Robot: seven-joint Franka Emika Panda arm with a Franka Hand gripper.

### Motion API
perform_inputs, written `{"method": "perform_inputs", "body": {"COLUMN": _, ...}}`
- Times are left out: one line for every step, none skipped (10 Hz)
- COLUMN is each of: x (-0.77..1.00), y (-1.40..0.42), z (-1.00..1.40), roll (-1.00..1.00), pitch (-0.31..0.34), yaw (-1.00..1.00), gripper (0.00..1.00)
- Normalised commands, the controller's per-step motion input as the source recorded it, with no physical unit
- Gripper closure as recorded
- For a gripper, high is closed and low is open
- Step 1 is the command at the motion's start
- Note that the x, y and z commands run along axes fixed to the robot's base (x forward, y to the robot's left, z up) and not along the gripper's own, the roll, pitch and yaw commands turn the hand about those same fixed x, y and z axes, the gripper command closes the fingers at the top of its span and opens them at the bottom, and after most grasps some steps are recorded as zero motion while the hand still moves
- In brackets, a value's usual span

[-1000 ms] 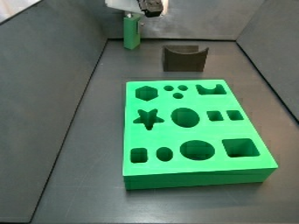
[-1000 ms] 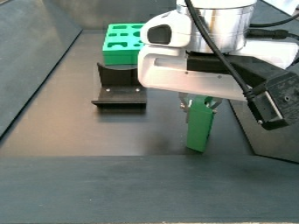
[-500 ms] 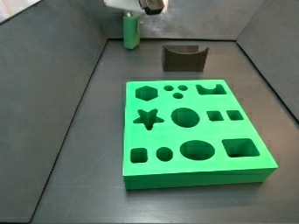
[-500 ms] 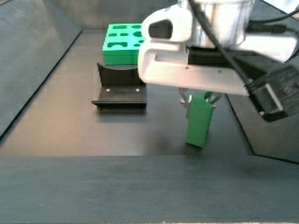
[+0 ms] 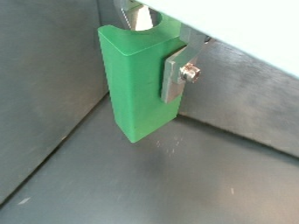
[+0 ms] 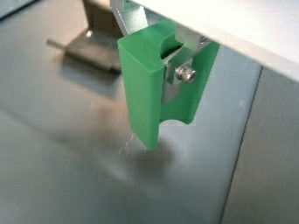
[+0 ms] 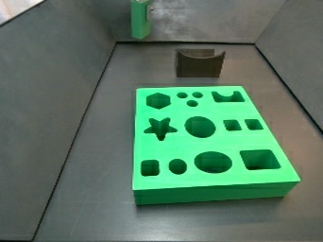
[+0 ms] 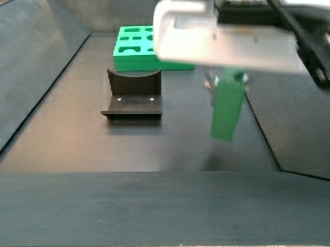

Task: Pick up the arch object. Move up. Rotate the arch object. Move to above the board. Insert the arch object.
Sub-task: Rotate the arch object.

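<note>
1. While clamped between the jaws of the gripper [image 5: 156, 48], arch object [image 5: 138, 80] hangs upright, clear of the floor.
2. Well beyond the jaws: board [image 7: 209, 144], fixture [image 8: 131, 96].

Arch object [image 5: 138, 83]: smooth matt green plastic. Gripper [image 6: 158, 52], clamped on it at frame top: fingers [image 5: 176, 73] brushed silver metal. Floor [image 7: 76, 170]: matt dark grey.
</note>
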Motion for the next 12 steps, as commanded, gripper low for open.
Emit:
{"method": "perform_inputs", "body": {"x": 0.0, "y": -1.0, "z": 0.85, "roll": 0.03, "pitch": -0.007, "yaw": 0.03, "gripper": 1.0}}
{"method": "perform_inputs", "body": {"x": -0.01, "y": -1.0, "z": 0.88, "roll": 0.07, "pitch": 0.002, "yaw": 0.03, "gripper": 1.0}}
{"method": "perform_inputs", "body": {"x": -0.01, "y": -1.0, "z": 0.9, "roll": 0.11, "pitch": 0.029, "yaw": 0.02, "gripper": 1.0}}
{"method": "perform_inputs", "body": {"x": -0.01, "y": -1.0, "z": 0.92, "roll": 0.13, "pitch": 0.048, "yaw": 0.02, "gripper": 1.0}}
{"method": "perform_inputs", "body": {"x": -0.01, "y": -1.0, "z": 0.93, "roll": 0.13, "pitch": 0.051, "yaw": 0.02, "gripper": 1.0}}
{"method": "perform_inputs", "body": {"x": -0.02, "y": -1.0, "z": 0.95, "roll": 0.11, "pitch": 0.044, "yaw": 0.02, "gripper": 1.0}}
{"method": "perform_inputs", "body": {"x": -0.02, "y": -0.93, "z": 0.91, "roll": 0.1, "pitch": 0.036, "yaw": 0.02, "gripper": 1.0}}
{"method": "perform_inputs", "body": {"x": -0.02, "y": -0.63, "z": 0.67, "roll": 0.1, "pitch": 0.032, "yaw": 0.02, "gripper": 1.0}}
{"method": "perform_inputs", "body": {"x": -0.02, "y": -0.42, "z": 0.49, "roll": 0.09, "pitch": 0.035, "yaw": 0.02, "gripper": 1.0}}
{"method": "perform_inputs", "body": {"x": 0.0, "y": -0.19, "z": 0.3, "roll": 0.08, "pitch": 0.044, "yaw": 0.02, "gripper": 1.0}}
{"method": "perform_inputs", "body": {"x": 0.0, "y": 0.0, "z": 0.0, "roll": -0.12, "pitch": -0.048, "yaw": -1.0, "gripper": 1.0}}
{"method": "perform_inputs", "body": {"x": 0.02, "y": -0.01, "z": -0.07, "roll": -0.12, "pitch": -0.045, "yaw": -1.0, "gripper": 1.0}}
